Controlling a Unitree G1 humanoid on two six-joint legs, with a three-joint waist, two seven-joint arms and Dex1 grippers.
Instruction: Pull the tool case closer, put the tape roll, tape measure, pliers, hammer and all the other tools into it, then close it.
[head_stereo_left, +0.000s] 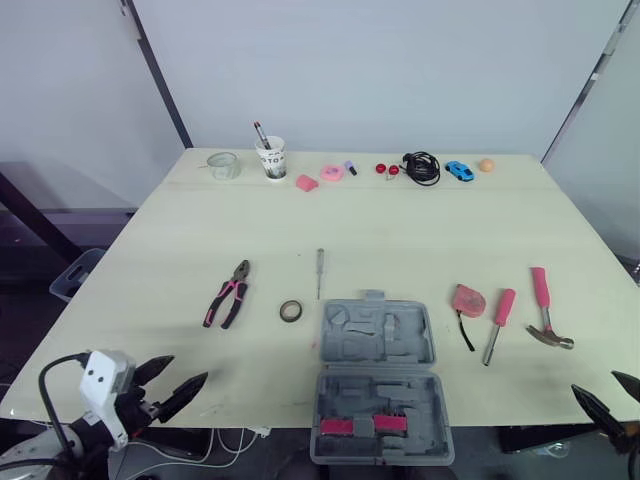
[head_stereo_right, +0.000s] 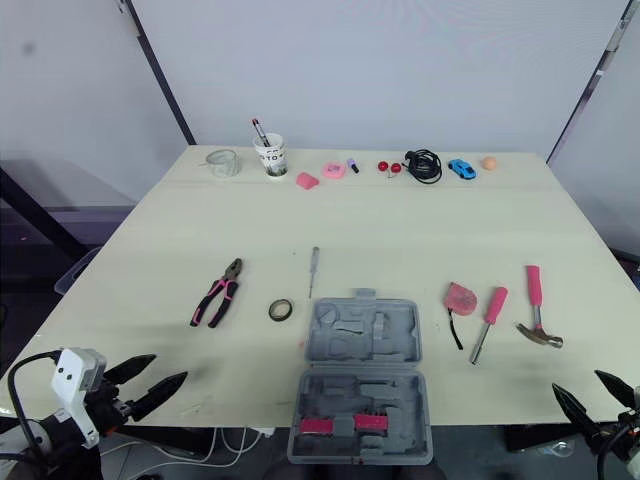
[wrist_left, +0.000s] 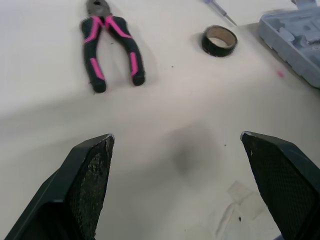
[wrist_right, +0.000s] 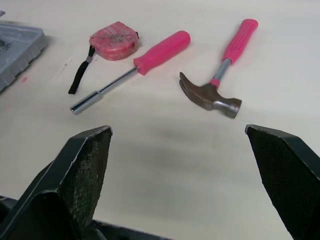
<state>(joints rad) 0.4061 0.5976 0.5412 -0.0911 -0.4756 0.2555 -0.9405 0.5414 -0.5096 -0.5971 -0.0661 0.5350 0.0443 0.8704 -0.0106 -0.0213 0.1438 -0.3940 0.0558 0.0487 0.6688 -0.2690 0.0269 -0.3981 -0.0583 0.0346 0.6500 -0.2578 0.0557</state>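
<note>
Right now the table (head_stereo_left: 400, 230) carries the open tool case (head_stereo_left: 377, 380), lying between both grippers. What sits in its pockets is hard to make out. The left gripper (head_stereo_left: 190, 369) and the right gripper (head_stereo_left: 595, 383), partly cut off, both have fingers spread apart. The hammer (head_stereo_left: 545, 305) lies ahead of the right gripper and the pliers (head_stereo_left: 230, 295) ahead of the left. The pink driver (head_stereo_left: 497, 322) and tape measure (head_stereo_left: 467, 300) lie ahead of the right, nearer the case. The tape roll (head_stereo_left: 291, 311) lies ahead of the left.
</note>
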